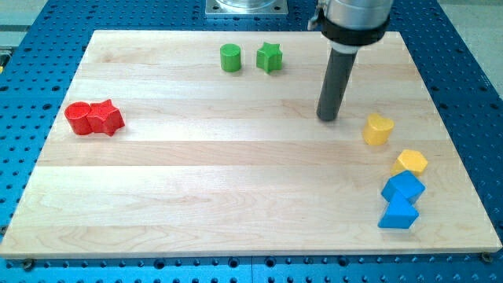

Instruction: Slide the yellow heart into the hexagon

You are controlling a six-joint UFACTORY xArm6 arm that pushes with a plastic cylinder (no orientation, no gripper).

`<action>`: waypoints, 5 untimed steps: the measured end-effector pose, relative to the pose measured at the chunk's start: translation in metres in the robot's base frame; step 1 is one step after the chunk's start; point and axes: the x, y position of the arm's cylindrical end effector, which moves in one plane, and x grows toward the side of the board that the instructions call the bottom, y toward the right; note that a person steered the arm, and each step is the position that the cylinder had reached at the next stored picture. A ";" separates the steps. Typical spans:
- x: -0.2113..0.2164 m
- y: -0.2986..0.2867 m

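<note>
- Now the yellow heart (378, 129) sits at the board's right, apart from the yellow hexagon (411, 163) at its five o'clock.
- My tip (328, 118) stands near the heart's ten o'clock, not touching; no pincer here.
- Next, I think, push toward five o'clock.

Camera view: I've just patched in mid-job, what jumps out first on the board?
The dark rod comes down from the view's top, with my tip resting on the board just left of the yellow heart and apart from it. Below the heart, at the view's right edge, the yellow hexagon sits just behind a tight row of two blue blocks. Far left, two red blocks touch; two green ones sit near the top.
</note>
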 end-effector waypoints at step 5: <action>0.050 0.056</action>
